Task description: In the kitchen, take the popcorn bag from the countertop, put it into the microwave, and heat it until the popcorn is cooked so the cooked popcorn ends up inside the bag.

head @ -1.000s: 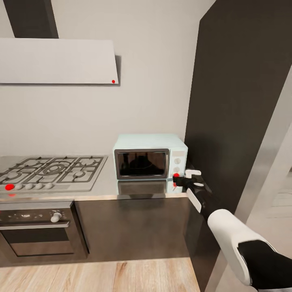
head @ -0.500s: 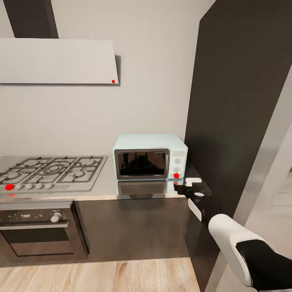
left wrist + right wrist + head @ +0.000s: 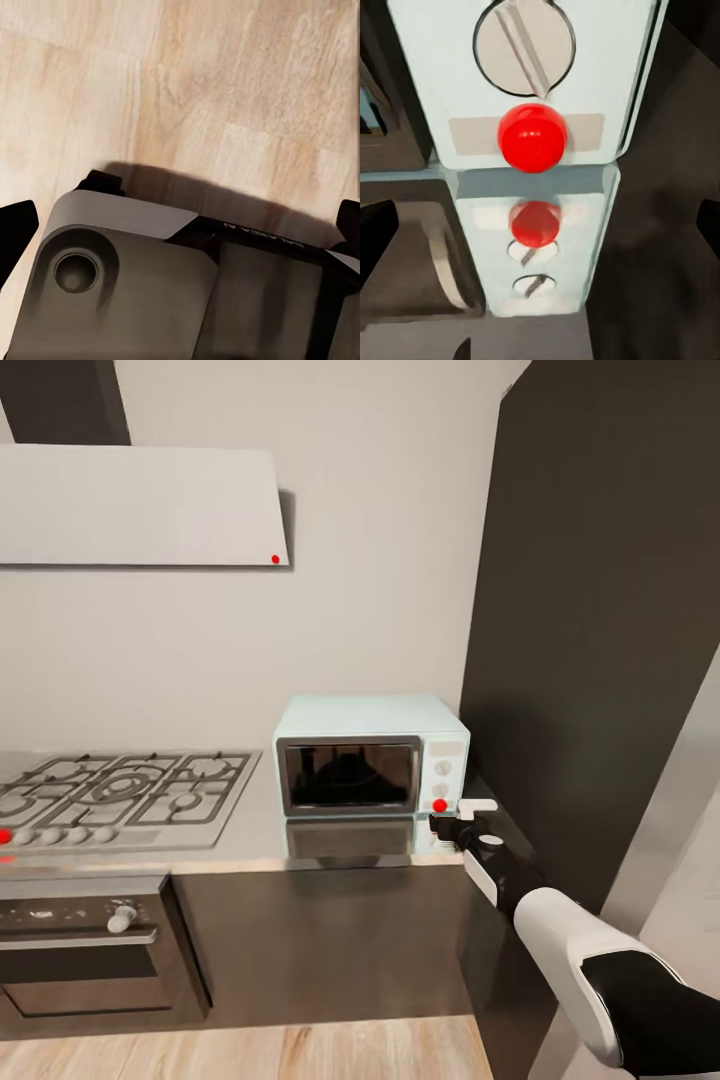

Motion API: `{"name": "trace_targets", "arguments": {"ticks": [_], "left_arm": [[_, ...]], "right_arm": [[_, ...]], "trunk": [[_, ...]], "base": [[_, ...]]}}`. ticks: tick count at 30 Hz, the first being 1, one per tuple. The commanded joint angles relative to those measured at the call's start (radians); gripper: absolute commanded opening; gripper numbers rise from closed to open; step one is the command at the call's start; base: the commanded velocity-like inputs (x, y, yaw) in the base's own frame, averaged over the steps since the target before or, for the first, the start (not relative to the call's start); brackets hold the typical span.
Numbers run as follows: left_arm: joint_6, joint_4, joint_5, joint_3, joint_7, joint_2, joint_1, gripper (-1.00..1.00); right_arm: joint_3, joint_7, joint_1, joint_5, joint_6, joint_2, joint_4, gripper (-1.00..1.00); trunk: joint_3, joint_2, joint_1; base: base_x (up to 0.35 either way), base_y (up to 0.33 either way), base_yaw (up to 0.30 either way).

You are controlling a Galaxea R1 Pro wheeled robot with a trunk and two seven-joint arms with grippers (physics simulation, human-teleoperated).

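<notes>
The head camera has moved: the whole kitchen scene sits differently in the picture, with the gas hob (image 3: 120, 798) and the oven (image 3: 85, 950) slid toward the left edge and the hood (image 3: 140, 505) a little higher. That shift belongs to the view, not to the things.

The right gripper (image 3: 452, 822) is still close to the microwave (image 3: 370, 755). The red button (image 3: 439, 805) at the bottom of the white panel is in view, with the gripper just below and beside it, above the table (image 3: 262, 838).
</notes>
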Motion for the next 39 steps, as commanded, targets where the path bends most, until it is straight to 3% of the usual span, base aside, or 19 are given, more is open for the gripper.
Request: {"name": "trace_targets", "arguments": {"ticks": [1, 9, 13, 36, 37, 39], "left_arm": [[-0.003, 0.000, 0.006, -0.008, 0.003, 0.000, -0.001, 1.00], [-0.004, 0.000, 0.006, -0.008, 0.006, 0.000, -0.001, 1.00], [-0.004, 0.000, 0.006, -0.008, 0.006, 0.000, -0.001, 1.00], [-0.004, 0.000, 0.006, -0.008, 0.006, 0.000, -0.001, 1.00], [-0.004, 0.000, 0.006, -0.008, 0.006, 0.000, -0.001, 1.00], [-0.004, 0.000, 0.006, -0.008, 0.006, 0.000, -0.001, 1.00]], "right_arm": [[0.008, -0.006, 0.000, -0.010, -0.001, -0.001, -0.001, 1.00], [0.010, 0.021, 0.000, -0.010, -0.006, -0.004, 0.016, 1.00], [0.009, 0.076, -0.001, 0.027, -0.007, -0.004, 0.047, 1.00], [0.005, 0.017, -0.001, 0.030, -0.002, -0.003, 0.049, 1.00], [0.005, 0.014, -0.001, 0.030, -0.002, -0.003, 0.048, -1.00], [0.005, 0.005, -0.001, 0.030, -0.003, -0.002, 0.048, -1.00]], "trunk": [[-0.001, -0.001, 0.001], [-0.001, -0.001, 0.001], [-0.001, -0.001, 0.001], [-0.001, -0.001, 0.001], [-0.001, -0.001, 0.001], [-0.001, -0.001, 0.001]], "base": [[0.306, 0.000, 0.000], [0.157, 0.000, 0.000], [0.006, 0.000, 0.000], [0.000, 0.000, 0.000], [0.000, 0.000, 0.000], [0.000, 0.000, 0.000]]}}
